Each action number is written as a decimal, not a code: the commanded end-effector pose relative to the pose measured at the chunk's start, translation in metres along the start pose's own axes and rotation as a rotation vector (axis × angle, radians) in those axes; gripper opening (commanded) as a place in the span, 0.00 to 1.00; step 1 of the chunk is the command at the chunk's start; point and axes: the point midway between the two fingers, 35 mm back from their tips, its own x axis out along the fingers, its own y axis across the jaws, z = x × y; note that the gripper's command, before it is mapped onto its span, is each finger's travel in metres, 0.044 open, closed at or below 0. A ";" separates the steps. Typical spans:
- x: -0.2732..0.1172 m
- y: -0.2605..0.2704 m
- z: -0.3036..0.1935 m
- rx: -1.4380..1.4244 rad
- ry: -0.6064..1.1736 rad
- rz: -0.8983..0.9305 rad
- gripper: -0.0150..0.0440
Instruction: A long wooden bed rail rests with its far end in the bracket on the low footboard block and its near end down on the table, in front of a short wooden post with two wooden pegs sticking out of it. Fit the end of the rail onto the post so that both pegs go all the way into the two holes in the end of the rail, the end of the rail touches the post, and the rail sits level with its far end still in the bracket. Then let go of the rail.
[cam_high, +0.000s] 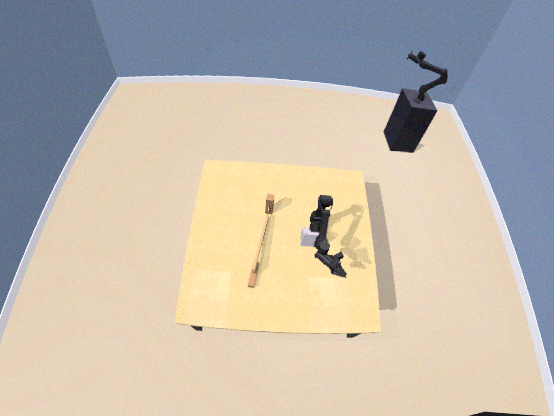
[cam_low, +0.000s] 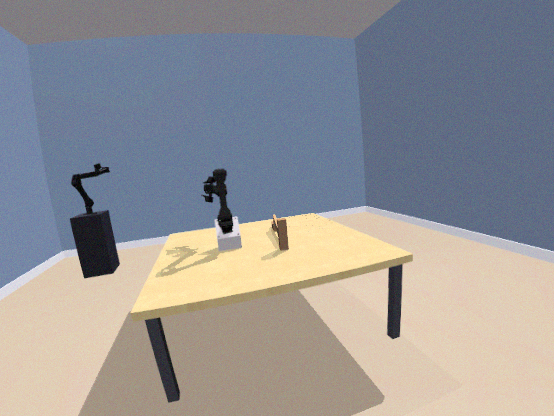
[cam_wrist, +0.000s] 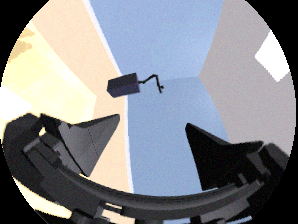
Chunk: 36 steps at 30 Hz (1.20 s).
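Right of the rail (cam_high: 261, 242) in the top view, my gripper (cam_high: 340, 267) (cam_low: 207, 191) (cam_wrist: 153, 121) hangs apart from it, fingers spread, nothing between. Rail runs from post (cam_high: 270, 204) (cam_low: 283, 234) toward footboard block (cam_high: 252, 279) (peg fit too small to judge).

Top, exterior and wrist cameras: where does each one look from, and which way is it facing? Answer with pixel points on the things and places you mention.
Top: high above the table (cam_high: 225, 185) (cam_low: 320, 265), looking steeply down; shows the whole arm (cam_high: 324, 225) (cam_low: 223, 197).
Exterior: off one side, beyond the post (cam_high: 270, 204) (cam_low: 283, 234), looking across the tabletop; whole arm again.
Wrist: on the arm, looking out between the open gripper's (cam_high: 342, 265) (cam_low: 205, 190) (cam_wrist: 153, 122) fingers toward a wall.
Top and exterior share the table and post.
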 end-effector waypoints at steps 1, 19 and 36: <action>-0.021 -0.015 -0.028 0.050 0.099 -0.041 1.00; -0.239 -0.040 -0.183 0.544 0.900 -0.216 1.00; -0.492 0.074 -0.163 1.137 1.589 -0.115 1.00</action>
